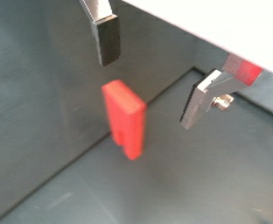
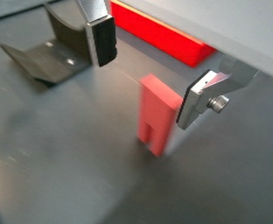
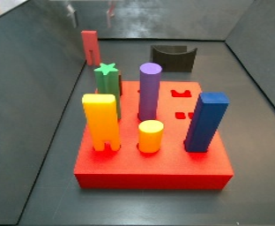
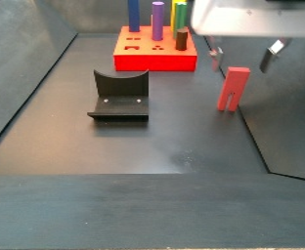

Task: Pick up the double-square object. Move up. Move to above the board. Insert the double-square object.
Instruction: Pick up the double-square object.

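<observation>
Gripper (image 2: pixel 150 66) hangs over the prism, jaws spread wide, nothing between them. In both wrist views one finger (image 1: pixel 105 39) sits on one side of the prism's top and the other on the far side, both clear of it. Reads as a pre-grasp straddle: plates aligned to close on opposite faces.

Largest first, all placed relative to the board.

Board (image 3: pixel 164 172): red slab on the dark floor, several pegs already seated: blue prism (image 3: pixel 204 122), purple cylinder (image 3: pixel 150 91), notched yellow block (image 3: pixel 100 123), short yellow cylinder (image 3: pixel 151 136), green star peg (image 3: pixel 106 79). Open cut-outs show on its top between the purple and blue pegs; which one is the two-square slot I cannot tell.

Fixture (image 4: pixel 120 95): off the board, on the floor just beyond one edge, apart from the prism.

Prism (image 4: pixel 231 89) (double-square object): salmon-red, upright on the floor off the board, near the side wall, beyond the board's corner in a side view (image 3: pixel 91 47). The notched profile shows in a wrist view (image 2: pixel 157 124). Standing upright leaves its side faces free for the jaws.

Judgement: pick not yet made. Next: descend, then close. Risk: an off-centre squeeze on the flat faces could tip the slim piece.
</observation>
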Robot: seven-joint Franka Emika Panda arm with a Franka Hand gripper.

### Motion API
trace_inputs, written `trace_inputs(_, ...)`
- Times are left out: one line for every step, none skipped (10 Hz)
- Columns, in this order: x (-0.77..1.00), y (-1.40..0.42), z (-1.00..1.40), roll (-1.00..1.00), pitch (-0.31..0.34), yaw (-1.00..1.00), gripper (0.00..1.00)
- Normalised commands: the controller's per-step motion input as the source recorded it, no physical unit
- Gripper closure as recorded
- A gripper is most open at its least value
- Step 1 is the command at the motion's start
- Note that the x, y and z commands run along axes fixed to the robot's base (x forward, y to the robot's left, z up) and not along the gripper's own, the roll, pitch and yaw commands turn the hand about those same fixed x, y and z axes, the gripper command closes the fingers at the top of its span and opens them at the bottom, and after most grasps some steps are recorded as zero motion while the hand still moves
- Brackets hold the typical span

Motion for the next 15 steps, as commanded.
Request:
trace_inputs(-0.36,-0.34,-0.66,0.00,-0.297,0.00,0.00)
trace_inputs(-0.13,-0.24,-0.72,0.00,-0.286,-0.06,0.00)
trace_inputs(-0.09,0.09,-0.93,0.00,-0.174,0.03,0.00)
trace_inputs(0.00,0.35,-0.90,-0.09,-0.090,0.05,0.00)
trace_inputs(0.08,0.11,-0.64,-0.02,0.000,0.00,0.00)
trace_inputs(0.13,0.00,-0.03,-0.02,-0.001,-0.07,0.00)
trace_inputs(0.00,0.00,0.00,0.00,0.019,0.00,0.00)
trace_inputs(0.00,0.00,0.00,0.00,-0.007,0.00,0.00)
trace_inputs(0.00,0.00,0.00,0.00,0.000,0.00,0.00)
trace_inputs(0.00,0.00,0.00,0.00,0.000,0.00,1.00)
trace_inputs(0.00,0.00,0.00,0.00,0.000,0.00,1.00)
trace_inputs(0.00,0.00,0.00,0.00,0.000,0.00,1.00)
trace_inputs(0.00,0.00,0.00,0.00,0.000,0.00,1.00)
trace_inputs(0.00,0.00,0.00,0.00,0.000,0.00,1.00)
trace_inputs(0.00,0.00,0.00,0.00,0.000,0.00,1.00)
